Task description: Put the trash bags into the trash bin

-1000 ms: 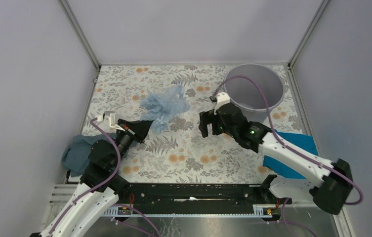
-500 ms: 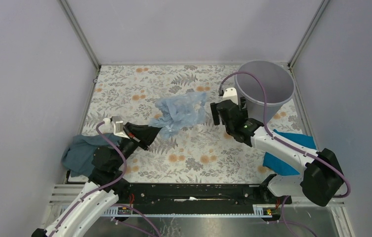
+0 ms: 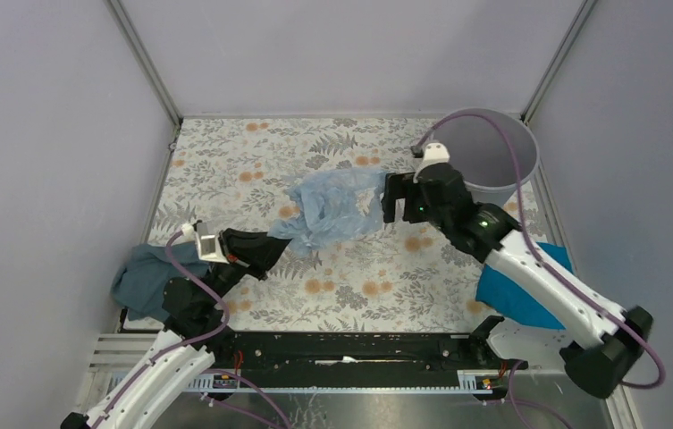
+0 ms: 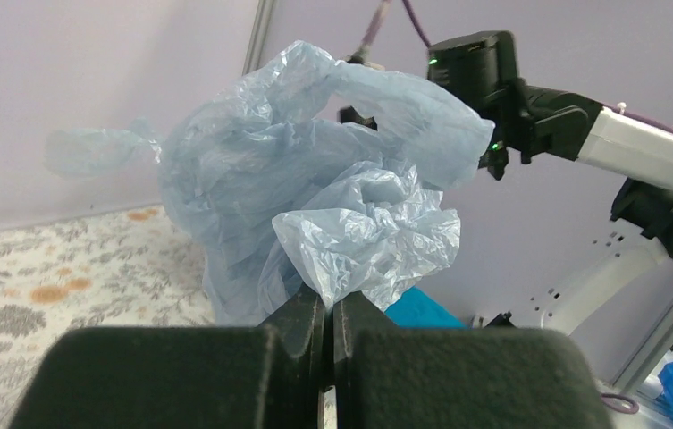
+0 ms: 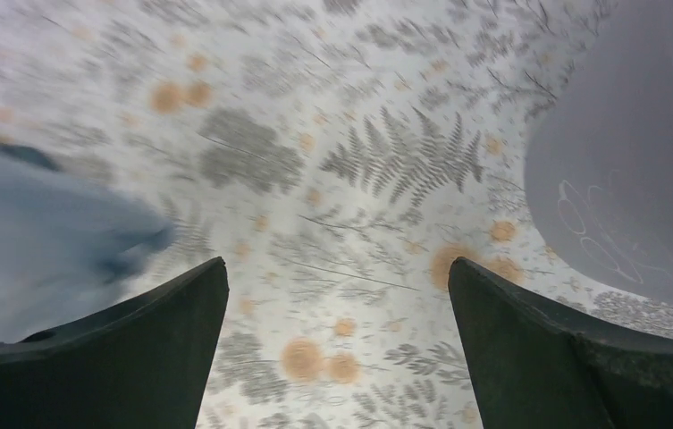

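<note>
Left tool tight on trash bag; right tool wide apart, empty, just beside its far end.

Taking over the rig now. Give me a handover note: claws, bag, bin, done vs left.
Left claw: shut on the trash bag, which is held up off the table.
Right claw: open and holding nothing, next to the bag's bin-side end.
Trash bin: far right corner of the table. No bag shows in it from the top view.
Done: bag picked up.
Left: carry it over the bin and drop it in.
The teal-grey cloth and blue cloth are not part of the job.
</note>
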Robot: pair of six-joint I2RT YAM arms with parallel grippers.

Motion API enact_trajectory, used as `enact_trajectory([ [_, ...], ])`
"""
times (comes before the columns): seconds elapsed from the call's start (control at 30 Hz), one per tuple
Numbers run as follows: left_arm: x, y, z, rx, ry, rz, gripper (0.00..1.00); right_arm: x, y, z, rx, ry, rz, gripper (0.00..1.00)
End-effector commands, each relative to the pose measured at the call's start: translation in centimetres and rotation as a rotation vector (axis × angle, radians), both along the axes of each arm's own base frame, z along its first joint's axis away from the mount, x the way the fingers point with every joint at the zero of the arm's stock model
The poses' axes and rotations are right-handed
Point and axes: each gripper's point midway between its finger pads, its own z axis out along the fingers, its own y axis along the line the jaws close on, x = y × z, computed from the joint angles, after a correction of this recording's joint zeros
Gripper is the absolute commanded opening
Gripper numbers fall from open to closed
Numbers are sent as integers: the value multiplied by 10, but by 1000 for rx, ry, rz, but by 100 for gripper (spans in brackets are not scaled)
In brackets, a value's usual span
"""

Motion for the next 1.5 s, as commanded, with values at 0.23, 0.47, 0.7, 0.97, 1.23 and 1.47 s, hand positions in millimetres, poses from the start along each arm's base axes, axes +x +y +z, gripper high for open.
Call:
enact_trajectory([
  [0.23, -34, 13, 53, -146, -223, -52, 0, -62, 6, 143, 409, -212, 181, 100],
  [0.47, -41, 18, 49, -185, -224, -65, 0, -68, 38, 179, 503, -205, 533, 100],
  [0.7, -47, 15, 50, -184, -232, -100, 0, -84, 79, 180, 804, -94, 812, 100],
  [0.97, -33, 0, 36, -148, -111, -147, 3, -50, 73, 174, 788, -189, 627, 47],
  [1.23, 39, 3, -67, 13, 561, 116, 67, -34, 51, 135, 616, -214, 486, 0],
  [1.47, 14, 10, -161, 175, 1101, 167, 94, -22, 65, 83, 588, -137, 484, 0],
])
